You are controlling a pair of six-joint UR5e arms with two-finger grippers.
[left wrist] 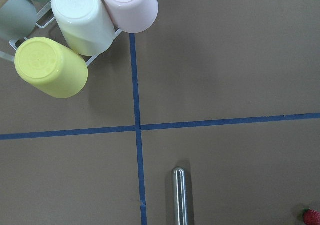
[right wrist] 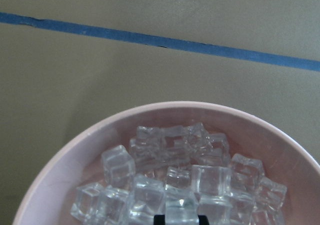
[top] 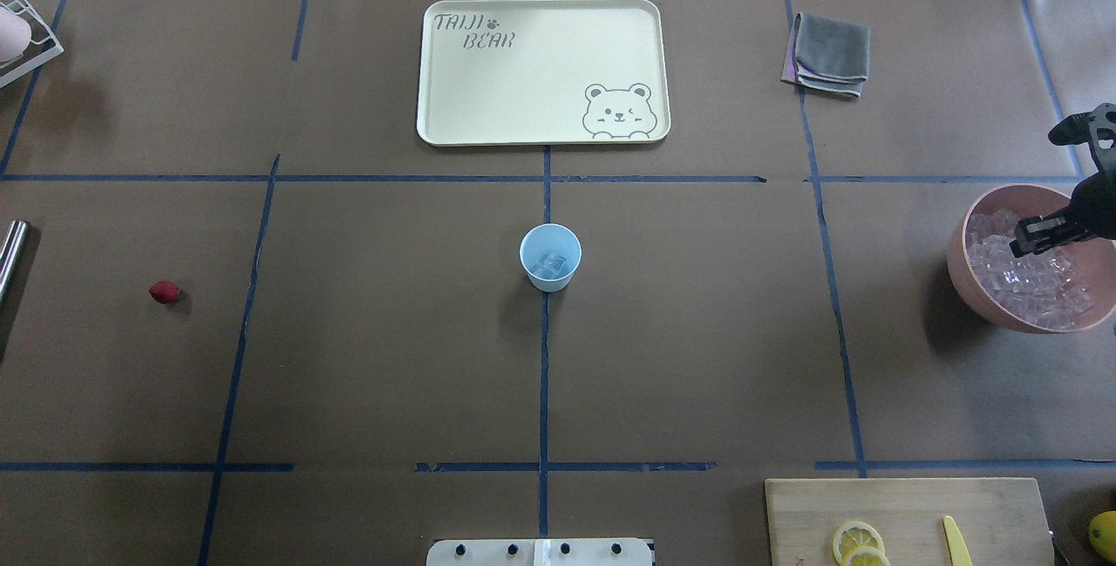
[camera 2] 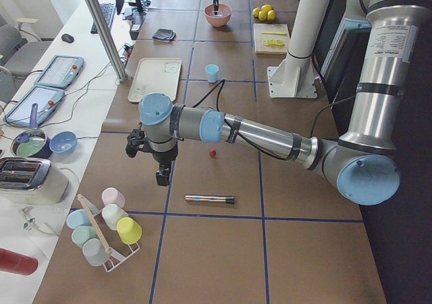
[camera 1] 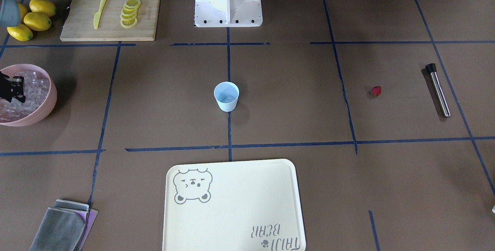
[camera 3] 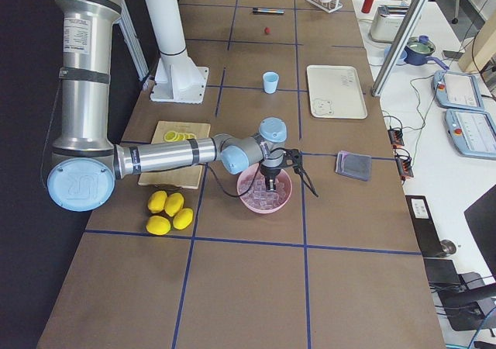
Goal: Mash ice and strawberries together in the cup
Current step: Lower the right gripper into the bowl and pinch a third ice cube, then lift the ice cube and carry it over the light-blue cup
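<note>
Table (top: pixel 392 357): brown paper with a blue tape grid. Cream tray (top: pixel 540 69) lay at the far middle.

Pink bowl (top: pixel 959 274) sat at the robot's right, heaped with ice (right wrist: pixel 180 185). Right gripper (top: pixel 1022 245) hung over the bowl, tips in the heap, around an ice cube. The right wrist view caught only two dark tips at its bottom edge, the jaws nearly closed.

Blue cup (camera 1: pixel 226 98) stood upright at table centre, well apart from both grippers. The overhead view showed a few ice cubes (top: pixel 549 265) inside it.

Metal rod (camera 1: pixel 439 90) lay flat at the robot's left.

Left gripper (camera 2: pixel 162 178) appeared only in the left-end view, pointing down over bare table near the rod; jaw state cannot be told.

Strawberry (top: pixel 164 291) lay on the table between rod and cup, nearer the rod, and apart from the left jaws.
</note>
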